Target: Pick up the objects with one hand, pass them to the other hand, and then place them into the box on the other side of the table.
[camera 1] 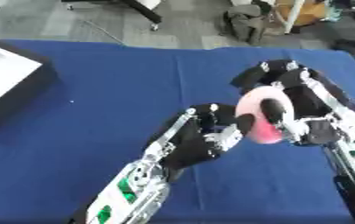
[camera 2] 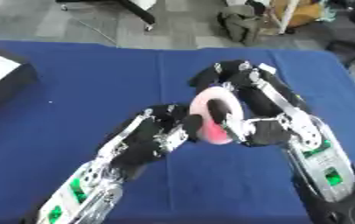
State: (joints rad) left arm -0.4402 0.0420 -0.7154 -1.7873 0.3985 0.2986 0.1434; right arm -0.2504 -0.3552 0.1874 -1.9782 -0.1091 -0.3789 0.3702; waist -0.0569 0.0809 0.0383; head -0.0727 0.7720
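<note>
The bench [camera 1: 96, 131], covered in a blue cloth, fills most of the view, and at its far left edge stands the box [camera 1: 8, 87], black outside and white inside, well apart from both arms. Above the middle of the bench the 2 arms meet. The right hand [camera 2: 261, 109] holds a round pink object [camera 2: 215, 114] in the air, with its fingers [camera 2: 219, 72] curled over the top and a dark thumb across the pale face of the object. The left hand [camera 1: 200, 140] has its fingers [camera 1: 215, 111] bent up at the lower left edge of the pink object, touching or just beside it; I cannot tell if they already grasp it. I judge this is the passing step: the object is lifted and is now between the 2 hands. The next move calls for the left hand to close around the object, then for the right hand to release, and after that the left arm must carry it to the box.
</note>
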